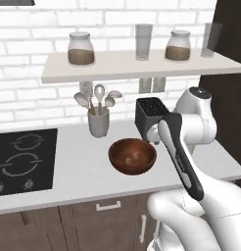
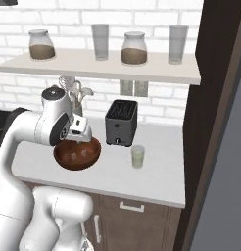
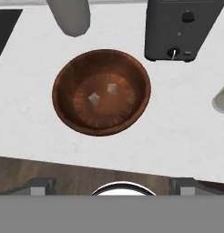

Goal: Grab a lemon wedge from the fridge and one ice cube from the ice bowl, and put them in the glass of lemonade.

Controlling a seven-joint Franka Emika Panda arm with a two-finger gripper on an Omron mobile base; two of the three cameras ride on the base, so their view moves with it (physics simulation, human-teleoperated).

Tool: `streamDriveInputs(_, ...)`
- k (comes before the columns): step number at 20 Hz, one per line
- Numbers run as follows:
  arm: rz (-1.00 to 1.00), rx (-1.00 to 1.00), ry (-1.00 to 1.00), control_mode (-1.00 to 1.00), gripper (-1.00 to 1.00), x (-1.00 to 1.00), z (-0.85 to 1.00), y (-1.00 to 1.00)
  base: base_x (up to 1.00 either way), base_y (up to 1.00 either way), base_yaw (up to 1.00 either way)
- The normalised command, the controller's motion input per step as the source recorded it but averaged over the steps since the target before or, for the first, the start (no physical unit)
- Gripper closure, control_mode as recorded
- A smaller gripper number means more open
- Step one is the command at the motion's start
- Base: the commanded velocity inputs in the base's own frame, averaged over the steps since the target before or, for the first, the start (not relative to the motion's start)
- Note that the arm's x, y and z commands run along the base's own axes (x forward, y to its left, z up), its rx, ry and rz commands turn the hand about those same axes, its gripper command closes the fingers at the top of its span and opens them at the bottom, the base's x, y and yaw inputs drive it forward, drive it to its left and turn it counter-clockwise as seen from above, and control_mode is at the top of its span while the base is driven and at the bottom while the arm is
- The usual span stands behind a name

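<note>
Wooden ice bowl, left base view: the dark reddish-brown ice bowl (image 1: 132, 156) sits on the pale desk (image 1: 78, 171), in front of the black toaster (image 1: 151, 115) and to the right of the black hob (image 1: 23, 161). A grey utensil cup (image 1: 99, 121) with spoons stands behind it by the brick wall. Two jars and two tall glasses line the shelf (image 1: 137, 66) above. The white arm (image 1: 191, 152) crosses the right side of the frame.

Right base view: the glass of lemonade (image 2: 137, 156) stands on the desk to the right of the ice bowl and just in front of the toaster, apart from both. The arm's hand hangs above the bowl's back right part. The fridge (image 2: 225, 186) shows as a grey slab at the far right, beyond a dark brown cabinet (image 2: 210, 98).

Hand view: the camera looks straight down into the ice bowl, where two pale ice cubes (image 3: 103, 93) lie near the middle, apart from each other. The toaster is at upper right, the utensil cup at the top, and the rim of the glass at the right edge.

Pincer: its two dark tips stand far apart at the bottom corners (image 3: 112, 186), wide open and holding nothing, above the desk's front edge.
</note>
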Motion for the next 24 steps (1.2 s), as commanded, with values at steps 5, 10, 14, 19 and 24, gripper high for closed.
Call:
streamDriveInputs(5,0.00,0.00,0.00,1.00,-1.00,0.00,0.00,0.00,0.27,0.00,-0.01)
streamDriveInputs(10,0.00,0.00,0.00,1.00,-1.00,0.00,0.00,0.00,0.40,0.00,-0.09)
streamDriveInputs(14,0.00,0.00,0.00,1.00,-1.00,0.00,0.00,0.00,0.47,0.04,-0.08)
streamDriveInputs(19,0.00,0.00,0.00,1.00,-1.00,0.00,0.00,0.00,0.24,0.08,-0.06)
streamDriveInputs(24,0.00,-0.01,0.06,-1.00,-1.00,0.03,-0.81,0.17,0.00,0.00,0.00)
